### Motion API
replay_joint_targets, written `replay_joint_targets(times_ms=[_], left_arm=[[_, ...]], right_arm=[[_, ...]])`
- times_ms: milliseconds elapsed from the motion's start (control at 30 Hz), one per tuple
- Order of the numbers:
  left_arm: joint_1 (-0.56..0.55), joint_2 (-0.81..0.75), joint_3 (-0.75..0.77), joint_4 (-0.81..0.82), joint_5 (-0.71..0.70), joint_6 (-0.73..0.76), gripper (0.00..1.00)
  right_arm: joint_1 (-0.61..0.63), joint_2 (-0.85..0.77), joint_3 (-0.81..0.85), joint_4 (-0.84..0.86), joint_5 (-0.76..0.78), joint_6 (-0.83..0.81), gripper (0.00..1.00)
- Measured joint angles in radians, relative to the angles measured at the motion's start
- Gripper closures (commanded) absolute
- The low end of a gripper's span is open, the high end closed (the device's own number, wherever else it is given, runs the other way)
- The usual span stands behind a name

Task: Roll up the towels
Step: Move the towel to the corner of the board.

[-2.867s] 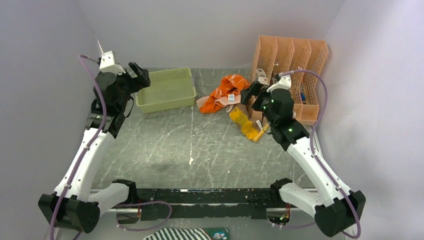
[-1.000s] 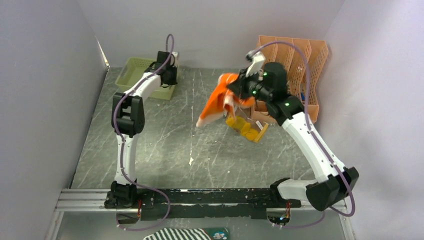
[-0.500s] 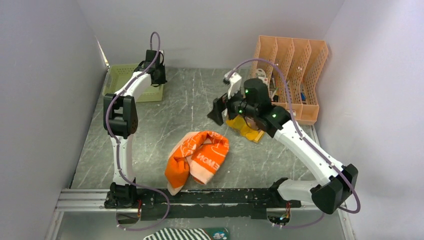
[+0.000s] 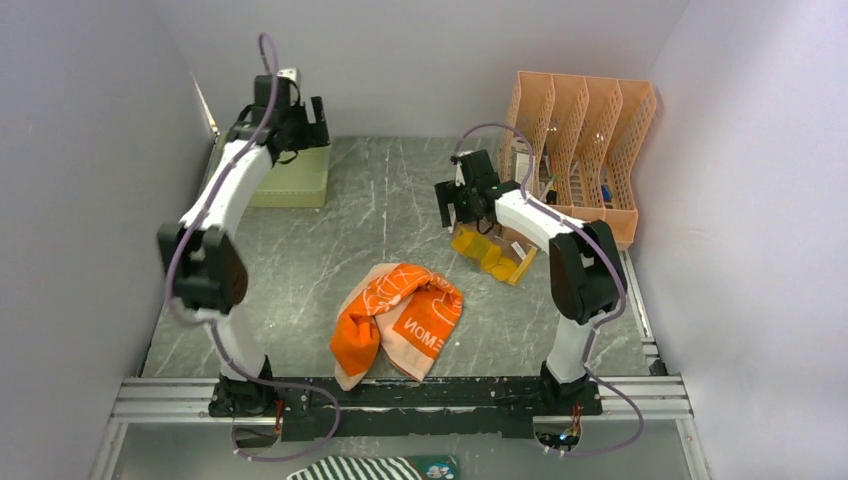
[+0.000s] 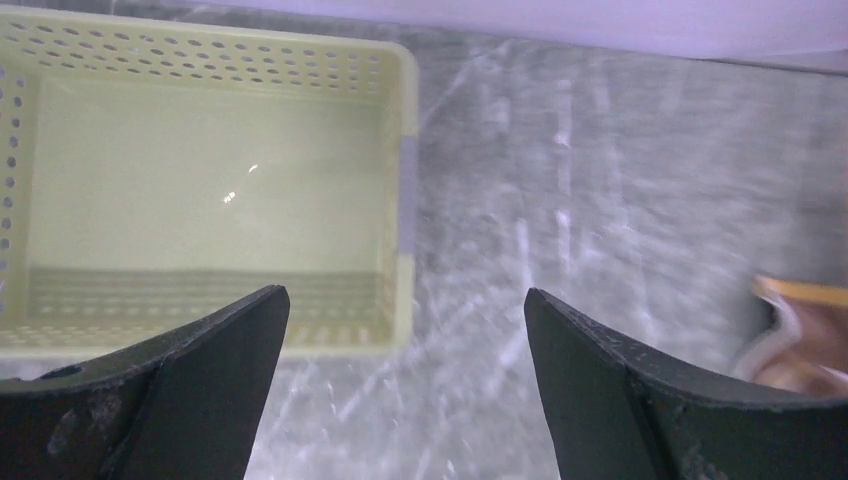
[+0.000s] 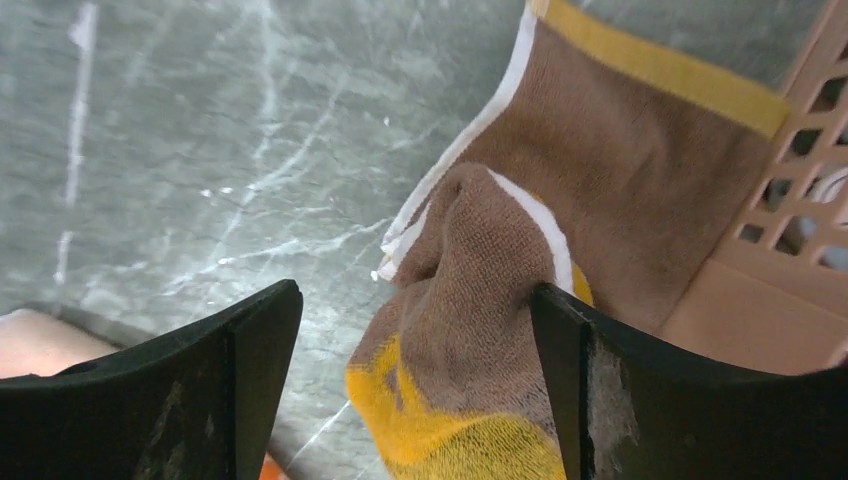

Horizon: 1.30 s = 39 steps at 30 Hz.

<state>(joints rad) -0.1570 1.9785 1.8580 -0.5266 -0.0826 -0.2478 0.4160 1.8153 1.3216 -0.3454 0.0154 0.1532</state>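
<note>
The orange towel (image 4: 398,322) with cream border and white lettering lies crumpled and folded over near the front middle of the table. The yellow towel (image 4: 490,252) with brown print lies bunched against the foot of the orange rack; in the right wrist view it (image 6: 500,300) fills the space ahead of the jaws. My right gripper (image 4: 458,208) (image 6: 415,295) is open just over it, and a fold of the towel lies between the jaws. My left gripper (image 4: 310,120) (image 5: 405,298) is open and empty above the near rim of the green basket.
A pale green perforated basket (image 4: 290,185) (image 5: 405,180) sits at the back left. An orange slotted rack (image 4: 585,130) (image 6: 780,250) stands at the back right. A black-and-white striped cloth (image 4: 375,468) lies below the front rail. Pale grey walls enclose the table.
My right gripper carried the orange towel from the back to the front and let it go. It has now moved back over the yellow towel. My left arm has swung over the basket.
</note>
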Motion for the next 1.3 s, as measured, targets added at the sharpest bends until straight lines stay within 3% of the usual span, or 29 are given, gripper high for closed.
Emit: replay_joint_targets(times_ms=[100,133,200,267,333,467,667,700,733,767,800,833,900,1000,1100,1200,1300], left_arm=[[-0.005,-0.259,-0.198,0.043,0.066,-0.024,0.02],[-0.009,-0.356,-0.284,0.065,0.093,-0.042,0.03],[-0.031,-0.524,-0.457,0.110,0.138,-0.082,0.03],[-0.099,-0.644,-0.627,0.130,0.163,-0.126,0.02],[-0.209,-0.708,-0.780,0.144,0.176,-0.167,0.02],[-0.373,-0.687,-0.986,0.139,0.201,-0.227,0.02],[-0.417,-0.592,-1.017,0.211,0.228,-0.221,0.03],[-0.418,-0.568,-1.007,0.229,0.241,-0.212,0.06],[-0.419,-0.541,-0.995,0.244,0.254,-0.203,0.11],[-0.420,-0.511,-0.981,0.257,0.274,-0.194,0.20],[-0.420,-0.474,-0.964,0.278,0.303,-0.185,0.33],[-0.421,-0.434,-0.949,0.302,0.338,-0.176,0.45],[-0.422,-0.364,-0.930,0.350,0.407,-0.168,0.90],[-0.422,-0.248,-0.908,0.406,0.514,-0.167,0.93],[-0.421,-0.168,-0.883,0.417,0.574,-0.171,0.93],[-0.398,-0.167,-0.838,0.372,0.580,-0.155,0.93],[-0.344,-0.192,-0.781,0.356,0.576,-0.130,0.93]], right_arm=[[0.008,0.050,0.000,-0.013,0.031,0.007,0.21],[0.009,0.058,0.000,-0.013,0.041,0.008,0.34],[0.009,0.066,0.000,-0.007,0.055,0.010,0.75],[0.009,0.072,0.002,0.003,0.060,0.012,0.99],[0.008,0.089,0.026,0.002,0.059,0.016,1.00],[0.005,0.194,0.212,-0.025,0.040,0.021,1.00],[-0.024,0.395,0.726,-0.077,0.038,0.011,1.00],[-0.037,0.417,0.799,-0.080,0.043,0.011,0.89],[-0.053,0.431,0.852,-0.082,0.047,0.011,0.66],[-0.074,0.438,0.893,-0.081,0.051,0.014,0.46],[-0.093,0.438,0.904,-0.079,0.056,0.026,0.34],[-0.116,0.425,0.897,-0.074,0.061,0.027,0.27],[-0.153,0.366,0.795,-0.048,0.071,0.029,0.21],[-0.175,0.178,0.450,0.030,0.068,0.044,0.17],[-0.109,-0.080,0.041,0.122,0.034,0.082,0.15],[0.062,-0.321,-0.277,0.207,0.007,0.119,0.15],[0.208,-0.451,-0.479,0.285,-0.057,0.170,0.16]])
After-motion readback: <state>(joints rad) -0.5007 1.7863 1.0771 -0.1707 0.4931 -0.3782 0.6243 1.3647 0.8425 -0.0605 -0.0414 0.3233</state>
